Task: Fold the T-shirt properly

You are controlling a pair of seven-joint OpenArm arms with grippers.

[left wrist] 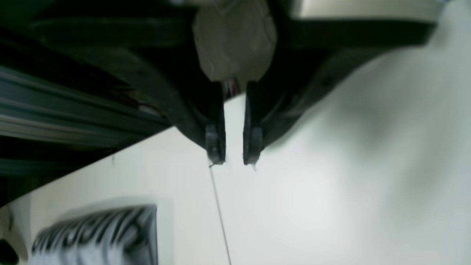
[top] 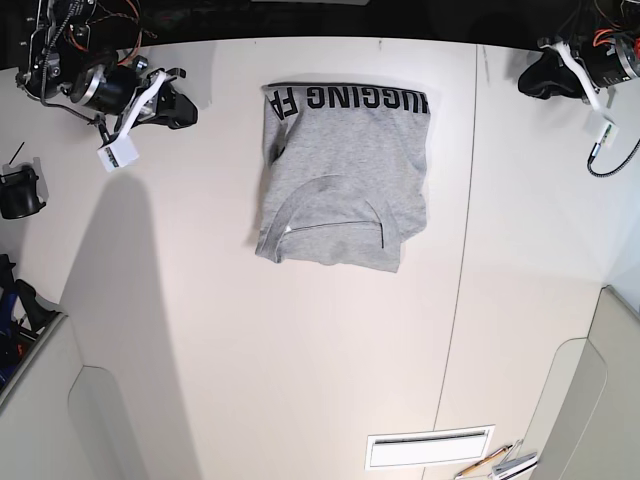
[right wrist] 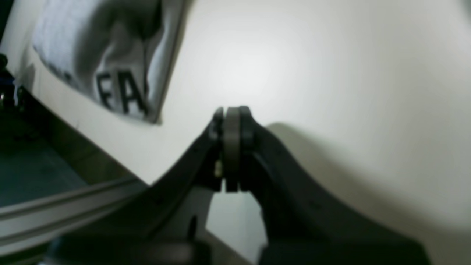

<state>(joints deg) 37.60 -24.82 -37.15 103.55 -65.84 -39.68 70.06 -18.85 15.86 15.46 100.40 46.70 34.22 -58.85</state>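
Cropping the T-shirt (left wrist: 99,235) to a blurred lettered corner.

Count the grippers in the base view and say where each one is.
2. The right gripper is at the table's top left corner, jaws shut; the left gripper is at the top right, slightly open. Both are clear of the T-shirt between them.

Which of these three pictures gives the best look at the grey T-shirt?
The base view: it shows the whole folded T-shirt from above, collar and black lettering included. The left wrist view catches only a blurred lettered edge in a corner, and the right wrist view shows one corner with a few letters.
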